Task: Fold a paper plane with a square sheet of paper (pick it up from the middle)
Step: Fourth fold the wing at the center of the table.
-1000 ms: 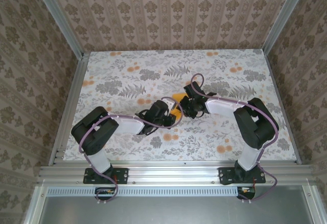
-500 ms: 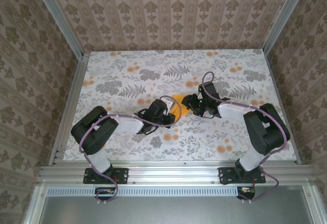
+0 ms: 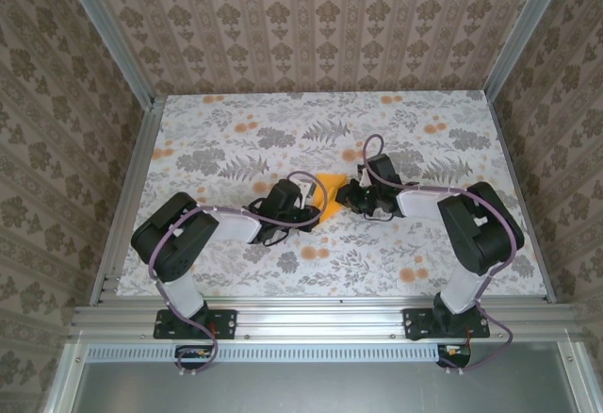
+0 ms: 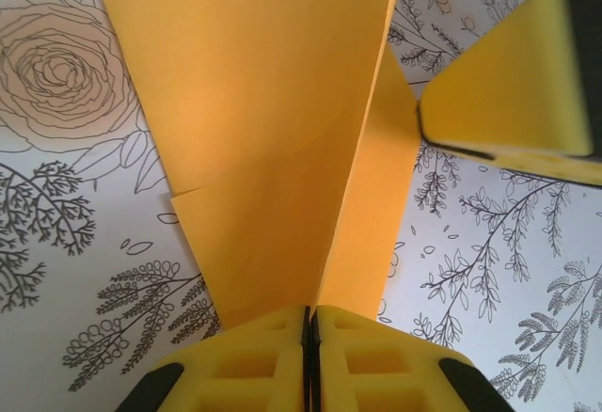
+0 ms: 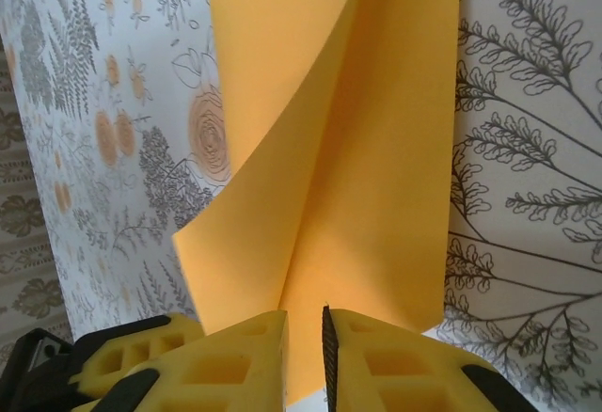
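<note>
1. Top camera: finds the orange paper sheet, folded to a pointed shape, near the middle of the counter. Lies pinched by left claw but not right claw, tips close together. Could tear or slide out of the pinch if drawn away. Could buckle into a stray crease if pushed closer.
2. Left wrist camera: shows the left claw pressed shut on the sheet's narrow end, with nothing but paper between the pads. Grips little more than the edge, so could slip free under a light tug. Shows two layers splayed apart and one corner peeking out of line at left. Would lock in a crooked fold if flattened like this. Also shows a pad of the right claw just beside the sheet's far edge. Could crumple that edge if swung.
3. Right wrist camera: shows the right claw part open over the sheet's lower edge, with one flap curling away from the other. Has no hold. Could crush the curl off the centre line if pressed down now, spoiling the plane's symmetry.
</note>
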